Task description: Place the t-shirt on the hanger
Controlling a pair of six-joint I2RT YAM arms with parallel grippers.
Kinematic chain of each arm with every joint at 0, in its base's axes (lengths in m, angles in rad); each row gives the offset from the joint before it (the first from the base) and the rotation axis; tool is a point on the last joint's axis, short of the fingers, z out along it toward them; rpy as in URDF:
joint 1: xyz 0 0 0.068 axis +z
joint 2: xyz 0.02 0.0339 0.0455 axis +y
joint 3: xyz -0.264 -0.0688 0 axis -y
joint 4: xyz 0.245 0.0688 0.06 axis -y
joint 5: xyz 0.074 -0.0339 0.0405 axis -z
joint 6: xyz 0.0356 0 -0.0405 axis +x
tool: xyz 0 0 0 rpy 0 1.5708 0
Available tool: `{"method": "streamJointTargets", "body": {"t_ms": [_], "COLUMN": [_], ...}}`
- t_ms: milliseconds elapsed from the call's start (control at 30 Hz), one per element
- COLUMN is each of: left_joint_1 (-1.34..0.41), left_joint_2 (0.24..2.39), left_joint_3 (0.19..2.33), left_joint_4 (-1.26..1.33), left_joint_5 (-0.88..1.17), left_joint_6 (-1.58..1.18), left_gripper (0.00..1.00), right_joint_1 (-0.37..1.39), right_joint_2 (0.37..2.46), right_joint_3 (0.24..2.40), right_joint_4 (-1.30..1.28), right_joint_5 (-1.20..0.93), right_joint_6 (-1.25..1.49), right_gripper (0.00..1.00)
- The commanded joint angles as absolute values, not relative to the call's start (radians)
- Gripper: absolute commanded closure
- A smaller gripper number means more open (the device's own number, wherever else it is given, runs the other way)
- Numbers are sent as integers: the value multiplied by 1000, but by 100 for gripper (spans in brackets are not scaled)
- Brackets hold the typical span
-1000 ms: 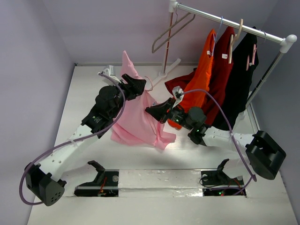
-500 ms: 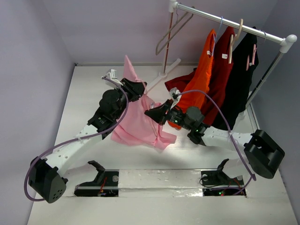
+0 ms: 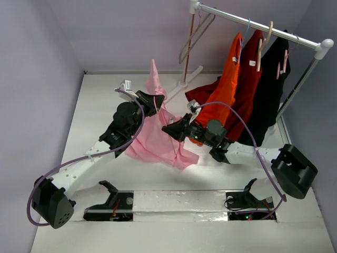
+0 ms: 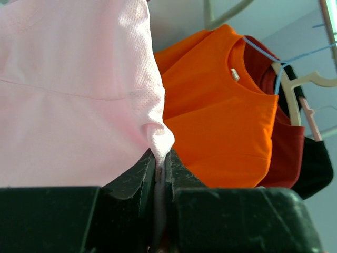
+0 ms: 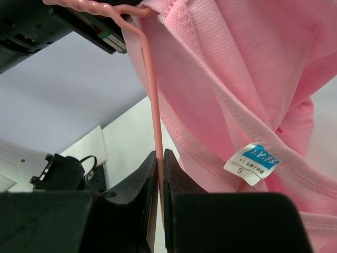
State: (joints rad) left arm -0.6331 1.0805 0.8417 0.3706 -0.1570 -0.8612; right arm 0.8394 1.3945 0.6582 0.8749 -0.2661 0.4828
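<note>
The light pink t-shirt (image 3: 152,134) hangs bunched in the air between both arms, its top peak rising above the left gripper. My left gripper (image 3: 153,103) is shut on a fold of its fabric (image 4: 158,139). In the right wrist view the thin pink hanger (image 5: 152,95) runs down outside the t-shirt's (image 5: 237,79) neck opening, and my right gripper (image 5: 160,158) is shut on that wire. A small blue-and-white label (image 5: 255,161) shows at the collar. From above, the right gripper (image 3: 171,128) sits against the shirt's right side, and most of the hanger is hidden by cloth.
A clothes rail (image 3: 258,25) crosses the back right, carrying an orange shirt (image 3: 226,87), a dark red shirt (image 3: 250,79), a black garment (image 3: 271,84) and an empty grey-beige hanger (image 3: 195,34). Its white foot (image 3: 184,84) stands just behind the t-shirt. Walls close in on the left and back.
My left gripper has closed on the shirt fabric and shifted right. The shirt's raised peak moved right with it. The right arm edged slightly left.
</note>
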Motion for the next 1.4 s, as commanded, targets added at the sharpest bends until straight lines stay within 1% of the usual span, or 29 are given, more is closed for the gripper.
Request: {"method": "streamJointTargets", "body": {"t_ms": [0,33,67,167,267,333,433,467,533,667,767,1000,1100,1233,1300,1333,1367], "left_joint_1": [-624,-624,-615,-606,-595,-595,-595,-595,-595,-595,-595,-586,-586,-586,-586,-586,-586], "left_joint_2": [1049,1045,1040,1026,1020,1014,1002,997,986,966,956,957,957,951,948,946,946], "left_joint_3": [839,841,844,847,850,851,850,851,851,856,856,857,859,856,854,854,854], "left_joint_4": [339,330,316,302,293,290,282,281,276,259,259,271,275,282,287,285,285], "left_joint_5": [-230,-238,-244,-250,-239,-236,-229,-226,-218,-215,-207,-190,-181,-170,-163,-163,-163], "left_joint_6": [-805,-801,-799,-802,-804,-802,-802,-802,-801,-795,-795,-801,-805,-814,-816,-816,-816], "left_gripper": [100,100,100,100,100,100,100,100,100,100,100,100,100,100,100,100,100], "right_joint_1": [845,845,845,845,832,802,694,661,598,588,588,588,588,636,659,685,699], "right_joint_2": [1355,1347,1335,1279,1233,1215,1233,1265,1299,1351,1408,1514,1540,1569,1575,1572,1569], "right_joint_3": [681,687,689,672,654,640,629,630,640,682,725,761,775,805,811,805,799], "right_joint_4": [872,841,807,700,608,580,552,551,557,523,499,545,554,534,544,554,564], "right_joint_5": [-236,-232,-218,-177,-137,-146,-234,-305,-371,-396,-403,-468,-456,-393,-339,-321,-301], "right_joint_6": [509,502,483,448,416,413,423,428,425,374,362,393,402,384,376,376,374], "right_gripper": [89,81,69,55,54,54,55,55,53,48,47,46,46,46,59,64,66]}}
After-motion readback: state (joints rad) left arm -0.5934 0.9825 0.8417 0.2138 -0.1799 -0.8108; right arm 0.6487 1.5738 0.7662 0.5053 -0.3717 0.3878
